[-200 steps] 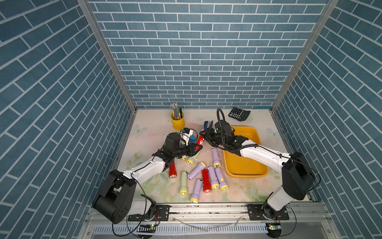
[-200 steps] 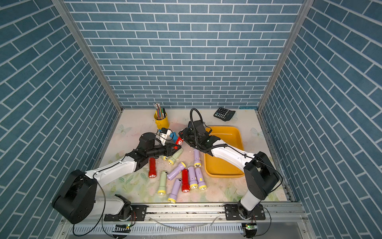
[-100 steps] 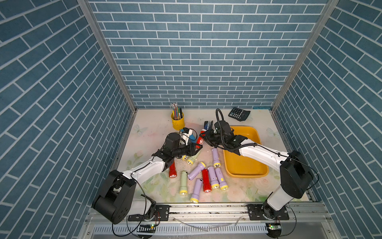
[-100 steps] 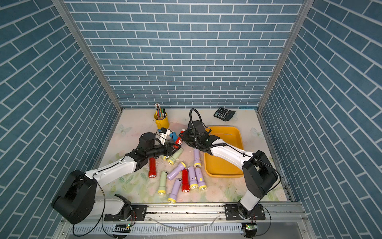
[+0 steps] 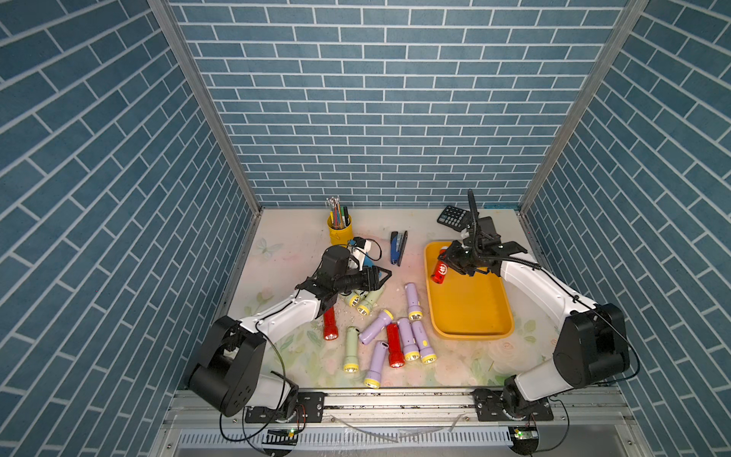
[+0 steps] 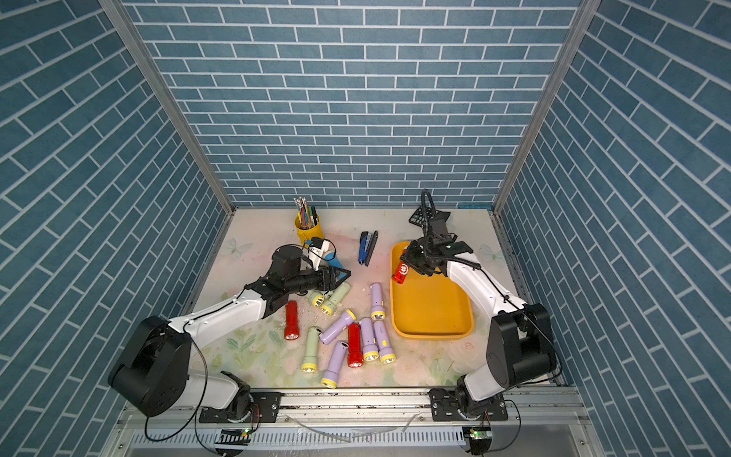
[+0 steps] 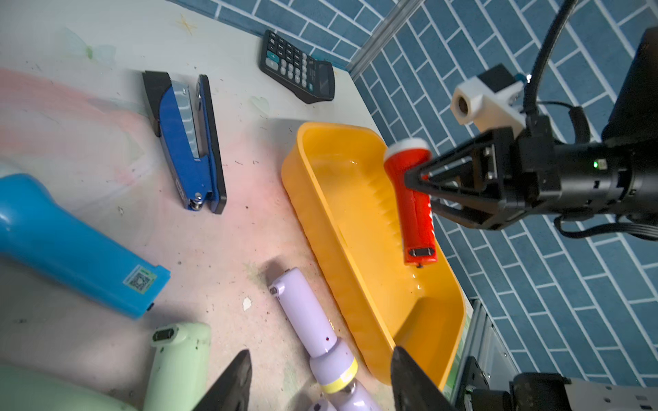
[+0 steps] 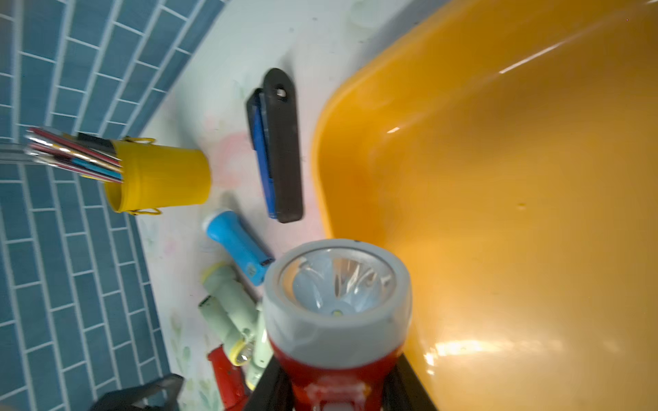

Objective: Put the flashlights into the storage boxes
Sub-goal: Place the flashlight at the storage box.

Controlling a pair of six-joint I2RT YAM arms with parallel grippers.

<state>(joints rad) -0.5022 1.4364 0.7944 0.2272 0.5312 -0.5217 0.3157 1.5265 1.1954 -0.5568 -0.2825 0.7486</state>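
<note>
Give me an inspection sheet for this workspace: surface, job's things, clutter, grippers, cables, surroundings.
Surface: floral-print table, scattered with small specks.
Job's things: red flashlight held over the far end of the yellow tray, which is otherwise empty. Loose on the table are lilac flashlights, green flashlights, two more red flashlights and one blue flashlight.
Clutter: blue stapler, calculator, yellow pen cup.
Grippers: right gripper shut on the red flashlight; left gripper open, holding nothing.
Cables: black cable arcs above the right wrist; loops at both bases; none seen across the flashlights.
Surroundings: blue brick-pattern walls on three sides; metal rail in front.
</note>
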